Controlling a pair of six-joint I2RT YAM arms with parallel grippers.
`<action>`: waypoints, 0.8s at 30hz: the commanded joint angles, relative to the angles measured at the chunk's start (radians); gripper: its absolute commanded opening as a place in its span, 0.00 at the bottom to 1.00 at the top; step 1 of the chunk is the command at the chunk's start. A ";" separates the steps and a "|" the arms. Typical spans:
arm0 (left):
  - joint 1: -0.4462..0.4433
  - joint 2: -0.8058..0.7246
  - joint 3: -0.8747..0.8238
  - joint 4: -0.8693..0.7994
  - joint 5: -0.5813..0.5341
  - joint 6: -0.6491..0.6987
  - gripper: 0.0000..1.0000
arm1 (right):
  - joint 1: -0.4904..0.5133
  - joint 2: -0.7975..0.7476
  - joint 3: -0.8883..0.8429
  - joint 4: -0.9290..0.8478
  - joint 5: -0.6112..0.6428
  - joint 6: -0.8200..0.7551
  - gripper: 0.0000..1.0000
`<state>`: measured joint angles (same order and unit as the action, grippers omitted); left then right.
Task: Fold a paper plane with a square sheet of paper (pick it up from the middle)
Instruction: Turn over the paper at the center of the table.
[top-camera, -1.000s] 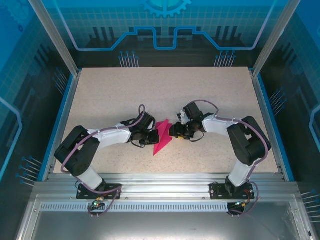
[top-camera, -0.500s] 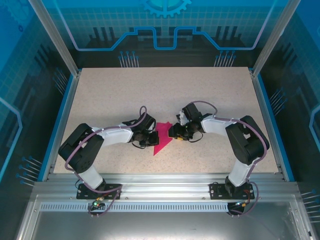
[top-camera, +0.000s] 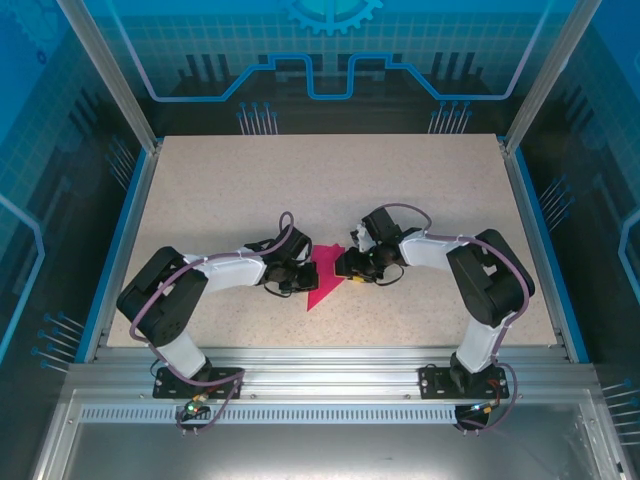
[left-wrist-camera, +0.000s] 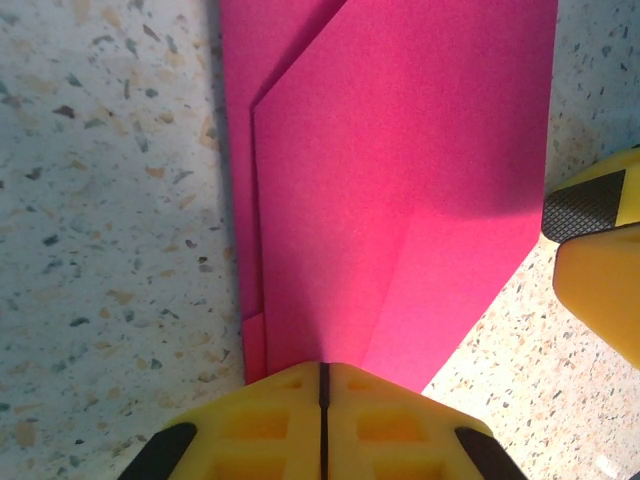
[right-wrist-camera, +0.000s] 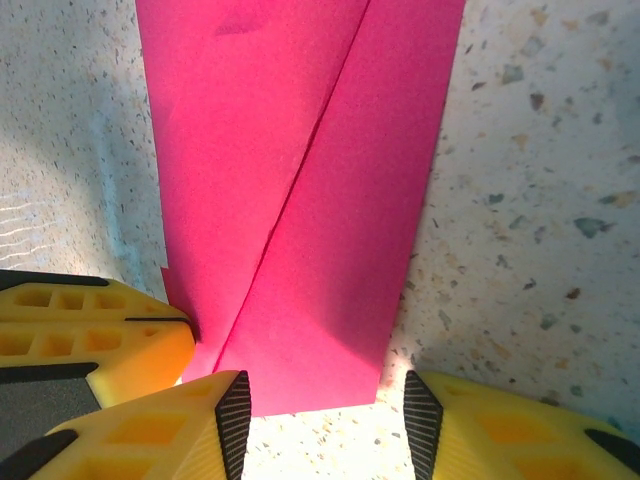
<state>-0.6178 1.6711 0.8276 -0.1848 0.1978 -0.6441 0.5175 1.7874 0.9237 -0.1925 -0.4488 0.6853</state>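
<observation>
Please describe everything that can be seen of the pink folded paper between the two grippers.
The magenta-pink folded paper sheet looks thin and matte, with sharp straight edges and diagonal creases where layers overlap. It lies on the speckled table, its point toward the near edge. The shut left gripper meets one edge; whether it pinches the paper is unclear. The open right gripper straddles the opposite edge.
</observation>
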 joint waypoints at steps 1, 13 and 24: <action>0.006 0.014 -0.017 0.009 0.003 0.020 0.09 | 0.022 0.020 0.021 0.021 -0.031 0.016 0.47; 0.006 0.015 -0.011 0.002 0.006 0.020 0.08 | 0.021 0.031 0.035 0.016 -0.034 0.056 0.44; 0.016 -0.002 -0.038 0.063 0.053 -0.017 0.08 | 0.012 0.019 -0.014 0.155 -0.095 0.124 0.45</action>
<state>-0.6163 1.6711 0.8165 -0.1577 0.2089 -0.6487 0.5251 1.8011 0.9268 -0.0952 -0.5003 0.7765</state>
